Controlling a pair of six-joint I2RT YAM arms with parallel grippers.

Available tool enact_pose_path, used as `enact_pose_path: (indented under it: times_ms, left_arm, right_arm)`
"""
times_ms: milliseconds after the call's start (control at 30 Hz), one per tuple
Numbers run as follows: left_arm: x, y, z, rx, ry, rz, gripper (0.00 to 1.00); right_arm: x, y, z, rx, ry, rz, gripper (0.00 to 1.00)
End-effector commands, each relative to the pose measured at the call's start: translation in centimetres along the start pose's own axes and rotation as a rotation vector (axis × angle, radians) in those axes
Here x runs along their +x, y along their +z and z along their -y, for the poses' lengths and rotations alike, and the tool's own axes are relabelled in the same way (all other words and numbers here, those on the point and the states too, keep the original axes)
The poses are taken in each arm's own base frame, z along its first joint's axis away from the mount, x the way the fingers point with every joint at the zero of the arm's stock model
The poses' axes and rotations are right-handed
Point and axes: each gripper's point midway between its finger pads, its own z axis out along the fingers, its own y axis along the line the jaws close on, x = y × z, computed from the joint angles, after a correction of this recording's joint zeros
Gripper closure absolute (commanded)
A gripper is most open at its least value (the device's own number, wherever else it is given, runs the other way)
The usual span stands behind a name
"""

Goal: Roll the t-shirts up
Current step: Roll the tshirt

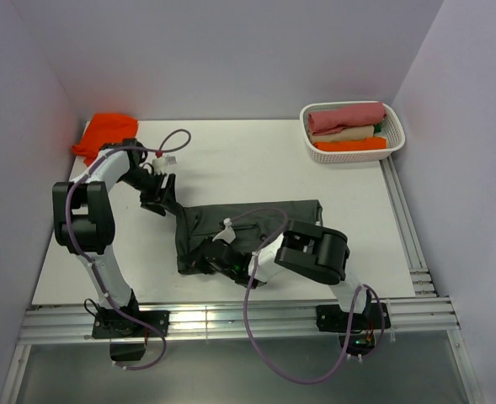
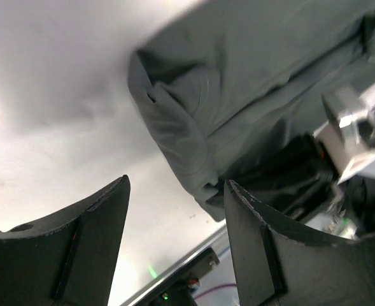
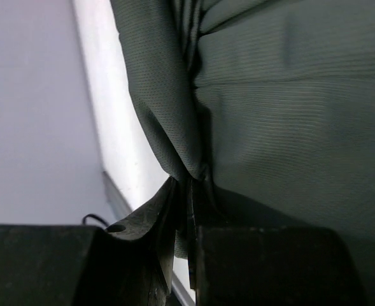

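The charcoal t-shirt lies folded in a band on the tabletop. The right hand pinches its near-left edge; the left hand hangs spread and empty just beside the far-left corner. Judgement: the roll is barely begun, and the left hand needs a matching grip before the edge is turned over.

The charcoal t-shirt is matt, finely ribbed cloth; the white table smooth, faintly glossy.

L hand splayed, R hand clamped
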Motion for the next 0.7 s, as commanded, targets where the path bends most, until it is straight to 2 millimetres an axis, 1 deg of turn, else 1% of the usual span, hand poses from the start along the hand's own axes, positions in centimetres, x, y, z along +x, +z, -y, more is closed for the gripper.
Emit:
enact_pose_path:
  times_ms: [0, 67, 200, 233, 433, 467, 533, 633, 667]
  left_arm:
    - [1.2, 0.8, 1.2, 0.081, 0.037, 0.004, 0.34]
    - [1.6, 1.7, 1.2, 0.106, 0.011, -0.005, 0.34]
    - [1.9, 3.3, 0.6, 0.123, -0.034, -0.007, 0.36]
    - [1.6, 3.5, 0.5, 0.121, -0.044, 0.002, 0.37]
    - [1.7, 5.7, 0.0, 0.082, -0.077, -0.024, 0.43]
    - [1.5, 6.1, -0.2, 0.071, -0.076, -0.021, 0.47]
    - [1.5, 6.7, -0.4, 0.043, -0.083, -0.035, 0.52]
    - [1.5, 7.1, -0.5, 0.003, -0.071, -0.053, 0.67]
    - [1.3, 6.9, -0.4, -0.012, -0.062, -0.049, 0.77]
  right_arm:
    - [0.2, -0.3, 0.6, -0.076, 0.109, -0.031, 0.95]
    - [0.1, -0.5, 1.1, -0.084, 0.141, -0.032, 0.95]
    - [0.0, -0.5, 1.2, -0.104, 0.173, -0.032, 0.96]
    - [0.1, -0.4, 1.3, -0.105, 0.174, -0.035, 0.96]
    - [-0.2, -0.3, 0.8, -0.126, 0.18, -0.031, 0.96]
    - [-0.2, -0.3, 0.6, -0.129, 0.178, -0.032, 0.96]
    - [-0.3, -0.2, 0.6, -0.122, 0.166, -0.032, 0.96]
    - [-0.3, -0.2, 0.6, -0.1, 0.134, -0.028, 0.96]
    - [-0.4, -0.1, 0.5, -0.096, 0.128, -0.023, 0.96]
